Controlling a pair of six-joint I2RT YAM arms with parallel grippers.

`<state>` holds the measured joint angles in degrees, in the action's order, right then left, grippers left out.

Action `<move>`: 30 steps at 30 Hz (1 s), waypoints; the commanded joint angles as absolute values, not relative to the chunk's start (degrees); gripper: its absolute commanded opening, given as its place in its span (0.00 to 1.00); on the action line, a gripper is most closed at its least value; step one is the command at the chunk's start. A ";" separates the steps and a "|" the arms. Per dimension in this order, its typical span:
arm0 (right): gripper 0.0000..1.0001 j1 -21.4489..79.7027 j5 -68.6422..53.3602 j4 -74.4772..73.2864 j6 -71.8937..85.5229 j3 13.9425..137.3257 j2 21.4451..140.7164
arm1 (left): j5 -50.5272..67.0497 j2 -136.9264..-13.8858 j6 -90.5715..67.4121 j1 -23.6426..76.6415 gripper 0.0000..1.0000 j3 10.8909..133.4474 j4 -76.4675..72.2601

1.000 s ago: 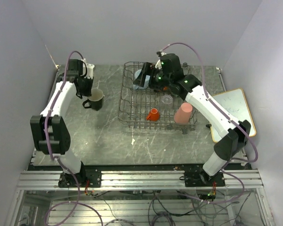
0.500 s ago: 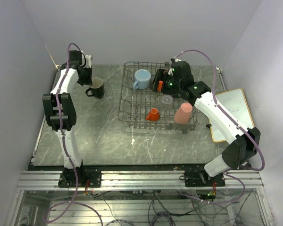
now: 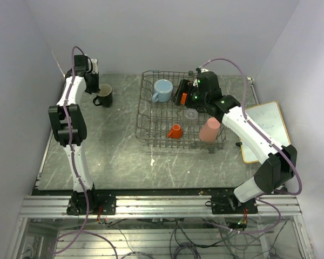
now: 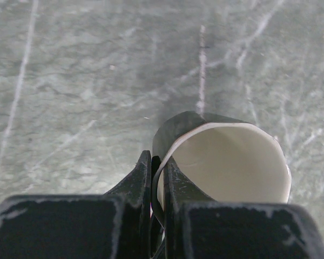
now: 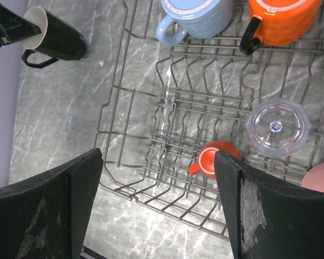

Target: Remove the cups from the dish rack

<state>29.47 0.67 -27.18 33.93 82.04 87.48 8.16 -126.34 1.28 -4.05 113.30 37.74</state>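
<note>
My left gripper (image 3: 95, 89) (image 4: 158, 162) is shut on the rim of the black mug (image 3: 104, 96) (image 4: 227, 162), one finger inside and one outside. It holds the mug tilted, low at the table's back left. The mug also shows in the right wrist view (image 5: 56, 38). My right gripper (image 3: 184, 97) (image 5: 157, 156) is open and empty above the dish rack (image 3: 146, 116) (image 5: 129, 162). In the rack are the light blue mug (image 3: 163, 89) (image 5: 197, 16), orange mug (image 5: 281, 19), clear glass (image 3: 191, 114) (image 5: 278, 127), tiny orange cup (image 3: 175, 131) (image 5: 213, 161) and pink tumbler (image 3: 210, 129) (image 5: 319, 181). The pale green cup is hidden.
A white board with a wooden frame (image 3: 265, 129) lies to the right of the rack. Grey walls stand close behind and on both sides. The marbled table (image 3: 113, 151) stretches in front of the rack.
My left gripper has carried the black mug back and left toward the rear corner. My right gripper has pulled away rightward from the light blue mug and now hovers over the rack.
</note>
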 commanded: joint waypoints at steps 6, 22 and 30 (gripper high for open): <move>0.84 29.06 3.18 -23.50 33.79 80.94 89.18 | 6.58 -129.49 1.81 -7.48 0.07 119.62 34.66; 0.86 30.51 12.36 -23.77 37.50 88.75 101.54 | 11.51 -122.81 2.41 -8.44 0.83 118.12 39.29; 0.82 36.49 27.54 -31.28 38.05 112.45 124.11 | 17.08 -111.16 5.43 -8.62 1.00 111.31 47.54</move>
<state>33.76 17.89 -26.46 37.41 102.52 115.52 12.36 -117.89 3.07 -8.32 114.08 42.19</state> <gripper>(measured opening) 0.836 0.997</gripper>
